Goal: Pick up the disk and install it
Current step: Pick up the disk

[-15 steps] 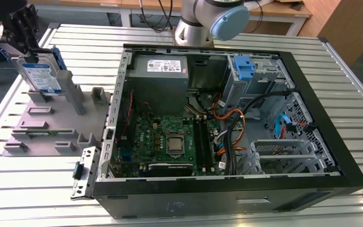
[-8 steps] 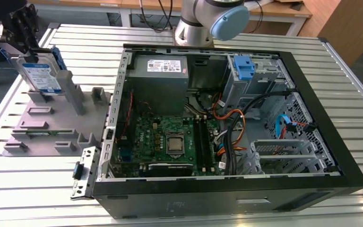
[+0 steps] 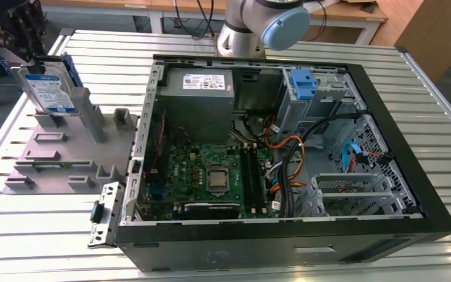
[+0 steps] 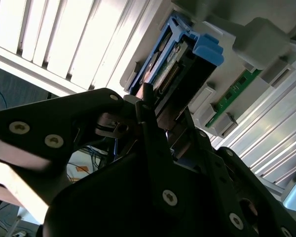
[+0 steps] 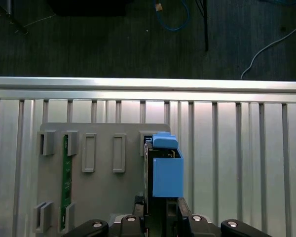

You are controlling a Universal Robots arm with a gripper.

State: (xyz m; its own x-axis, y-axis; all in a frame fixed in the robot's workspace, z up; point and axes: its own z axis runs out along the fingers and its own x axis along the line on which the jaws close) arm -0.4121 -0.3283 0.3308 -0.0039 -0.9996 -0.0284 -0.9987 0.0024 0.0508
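Disk [image 3: 51, 89] in blue plastic, metal table [image 3: 37, 247]

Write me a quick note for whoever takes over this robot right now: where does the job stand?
Claw: at the top edge of the disk; I cannot tell whether it has a grip.
Disk: upright on its edge in a slot of the grey holder rack, at the exterior view's left, outside the open computer case.
Done: the claw is at the disk, nothing more that shows.
Left: the disk is not yet out of the rack, and not yet in the case.
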